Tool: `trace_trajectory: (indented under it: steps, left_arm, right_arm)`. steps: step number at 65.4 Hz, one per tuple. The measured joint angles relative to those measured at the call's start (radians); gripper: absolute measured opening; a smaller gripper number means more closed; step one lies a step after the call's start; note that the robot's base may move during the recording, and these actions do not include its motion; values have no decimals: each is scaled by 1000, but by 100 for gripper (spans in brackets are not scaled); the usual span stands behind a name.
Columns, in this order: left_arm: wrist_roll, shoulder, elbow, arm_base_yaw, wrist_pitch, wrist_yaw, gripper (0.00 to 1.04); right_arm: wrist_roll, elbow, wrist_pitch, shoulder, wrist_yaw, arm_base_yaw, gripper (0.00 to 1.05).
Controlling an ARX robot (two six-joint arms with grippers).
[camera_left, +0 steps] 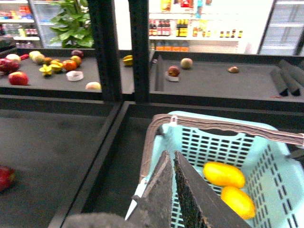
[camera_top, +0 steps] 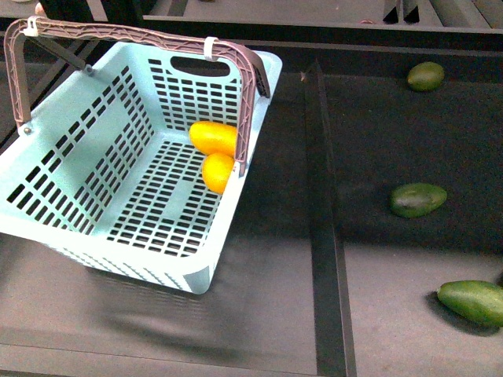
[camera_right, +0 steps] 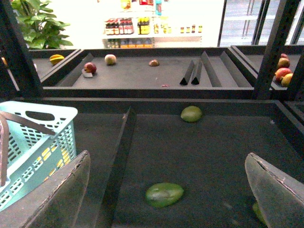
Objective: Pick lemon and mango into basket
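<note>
Left fingers (camera_left: 170, 164) clenched, right fingers (camera_right: 166, 190) spread — one mango (camera_top: 214, 137), one lemon (camera_top: 218, 172) in basket (camera_top: 94, 133).

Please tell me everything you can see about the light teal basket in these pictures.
The basket is light mint-teal plastic with slotted sides and floor and a cut-out grip hole in its far end wall. Its brown handle stands raised across it, with white ties on it. It sits tilted on the dark shelf left of the divider. Inside, against the right wall, lie the mango and the lemon, touching each other. The closed left gripper is away from the basket, not touching it.
</note>
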Motion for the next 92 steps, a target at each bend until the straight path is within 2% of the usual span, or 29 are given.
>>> trace_trajectory:
  steps: [7, 37, 74, 80, 92]
  left_arm:
    - [1, -33, -54, 3, 21, 8, 4]
    - [1, -452, -70, 3, -359, 8, 4]
    - [1, -682, -70, 3, -586, 8, 4]
    - [2, -819, -70, 3, -745, 8, 4]
    - [2, -846, -70, 3, -756, 8, 4]
  right_arm:
    - [0, 0, 0, 0, 0, 0, 96]
    - [0, 0, 0, 0, 0, 0, 96]
    - [0, 0, 0, 0, 0, 0, 96]
    - [0, 0, 0, 0, 0, 0, 96]
    - [0, 0, 0, 0, -1, 0, 96]
